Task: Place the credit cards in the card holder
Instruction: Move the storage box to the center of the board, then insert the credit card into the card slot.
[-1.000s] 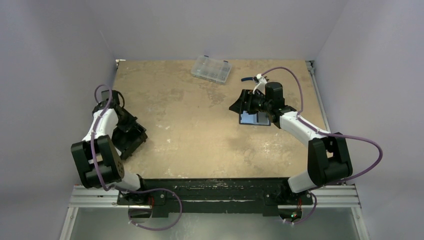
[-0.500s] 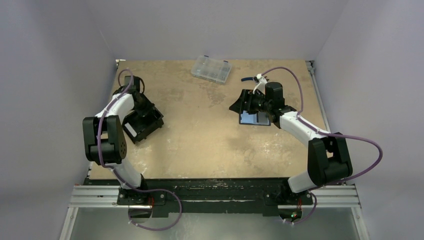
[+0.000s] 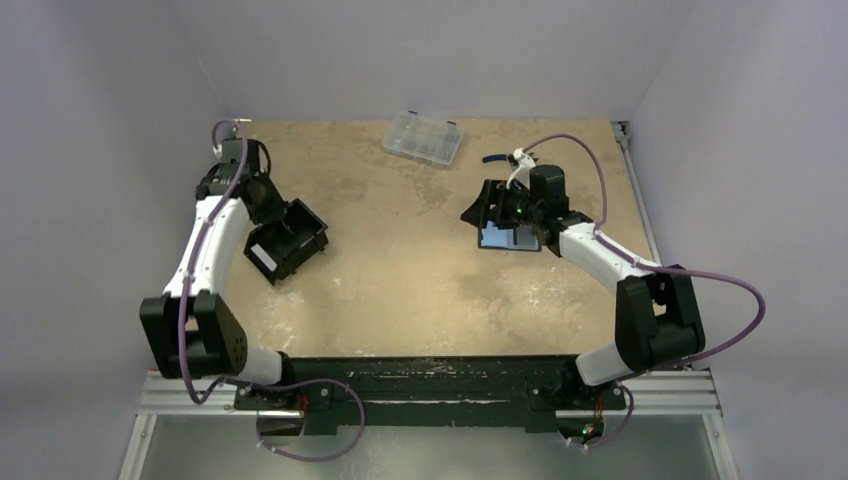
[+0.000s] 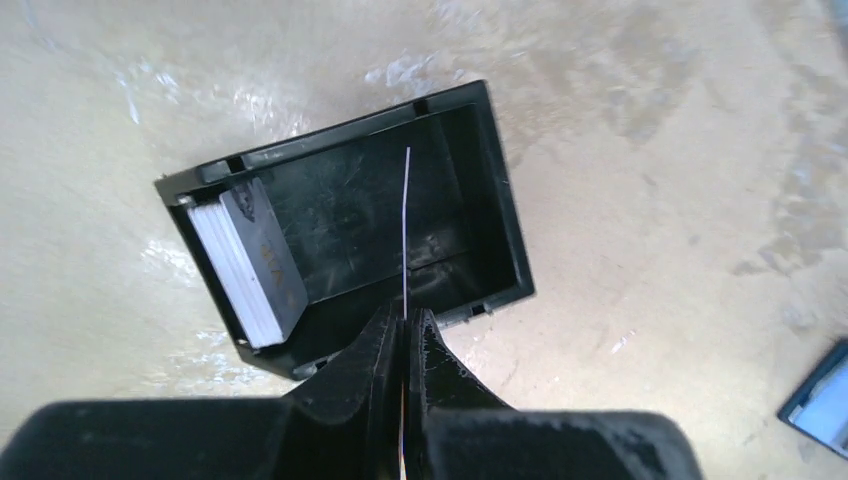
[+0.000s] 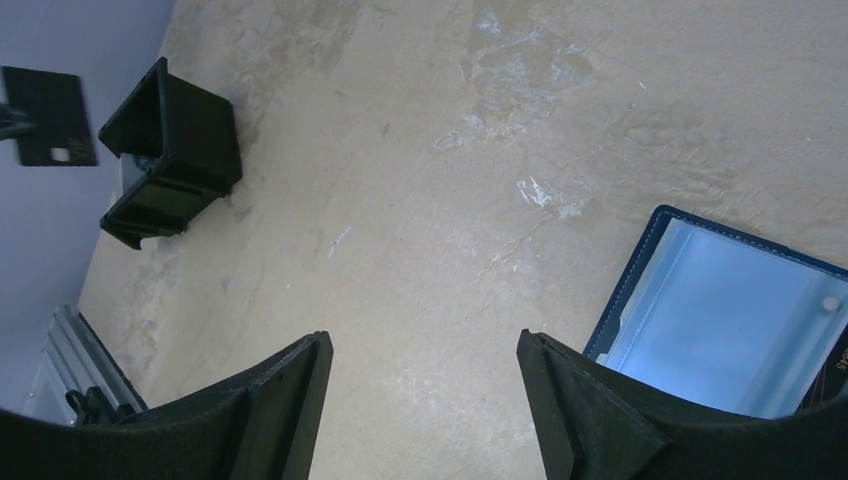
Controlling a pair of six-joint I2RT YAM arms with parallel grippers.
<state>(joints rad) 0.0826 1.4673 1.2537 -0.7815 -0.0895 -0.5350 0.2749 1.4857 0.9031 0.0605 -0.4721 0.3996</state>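
Left wrist | left jaws pinch card [image 4: 406, 230] edge-on | right jaws wide, empty, card holder [image 5: 715, 325] beside

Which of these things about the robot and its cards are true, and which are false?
1. The left gripper pinches a thin card edge-on over the black box. True.
2. The black box has nothing in it. False: a stack of cards stands at one end.
3. The card holder lies open on the table. True.
4. The right gripper is squeezed shut on a card. False: its jaws stand open and hold nothing.
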